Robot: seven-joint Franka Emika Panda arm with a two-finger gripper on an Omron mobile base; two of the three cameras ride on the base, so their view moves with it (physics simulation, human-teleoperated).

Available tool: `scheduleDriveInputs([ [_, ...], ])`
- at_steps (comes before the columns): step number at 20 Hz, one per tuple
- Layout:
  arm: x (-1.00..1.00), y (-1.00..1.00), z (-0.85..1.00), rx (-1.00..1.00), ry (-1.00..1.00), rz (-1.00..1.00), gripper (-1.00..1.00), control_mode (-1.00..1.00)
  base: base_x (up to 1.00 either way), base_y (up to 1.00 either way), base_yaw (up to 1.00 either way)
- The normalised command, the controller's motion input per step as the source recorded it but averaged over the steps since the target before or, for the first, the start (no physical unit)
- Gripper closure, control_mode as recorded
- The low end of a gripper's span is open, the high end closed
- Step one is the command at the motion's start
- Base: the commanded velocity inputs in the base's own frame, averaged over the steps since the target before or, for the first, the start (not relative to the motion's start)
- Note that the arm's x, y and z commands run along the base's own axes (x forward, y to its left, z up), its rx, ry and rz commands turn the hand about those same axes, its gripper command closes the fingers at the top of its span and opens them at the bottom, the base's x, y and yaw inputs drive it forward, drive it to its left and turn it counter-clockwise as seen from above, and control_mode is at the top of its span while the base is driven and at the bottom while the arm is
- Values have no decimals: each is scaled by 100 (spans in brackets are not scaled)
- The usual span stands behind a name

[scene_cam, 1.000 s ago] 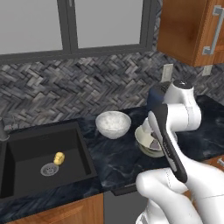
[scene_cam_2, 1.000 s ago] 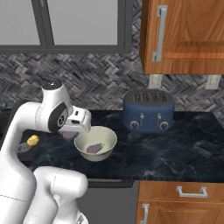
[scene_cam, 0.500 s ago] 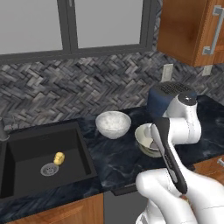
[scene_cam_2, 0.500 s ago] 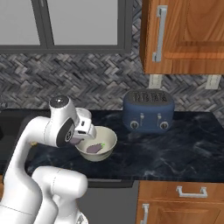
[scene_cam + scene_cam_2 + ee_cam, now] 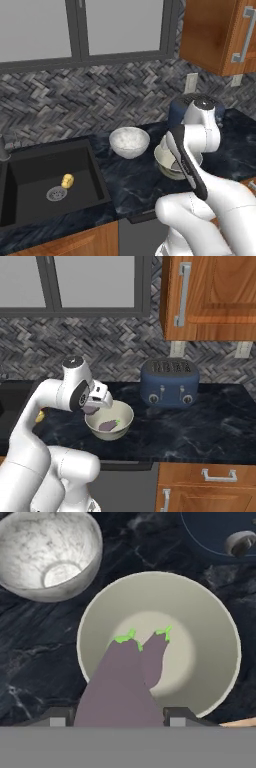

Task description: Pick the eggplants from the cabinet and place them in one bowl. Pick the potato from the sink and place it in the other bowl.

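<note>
In the left base view the arm's own forearm is covering much of the cream bowl — its contents are not showing there. In the hand view the held eggplant is running off the bottom, hiding part of the second eggplant behind it. The gripper is tucking behind the wrist — its fingertips are staying unseen. The sink is getting cut by the left edge.

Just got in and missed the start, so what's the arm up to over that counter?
The gripper is shut on an eggplant and holds it over the cream bowl, where another eggplant already lies. The potato sits in the sink beside the drain. A second pale bowl stands on the counter nearby.
</note>
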Motion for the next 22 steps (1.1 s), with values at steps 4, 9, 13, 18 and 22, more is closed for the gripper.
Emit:
scheduleDriveInputs([
  [4,51,-9,-6,0,0,-2,100,-100,0,0,0],
  [9,34,-7,-7,0,0,0,100,-100,0,0,0],
  [13,7,-17,-7,0,0,0,100,-100,0,0,0],
  [18,0,-26,-16,0,0,-1,100,-100,0,0,0],
  [22,-2,-13,-13,0,0,-1,100,-100,0,0,0],
])
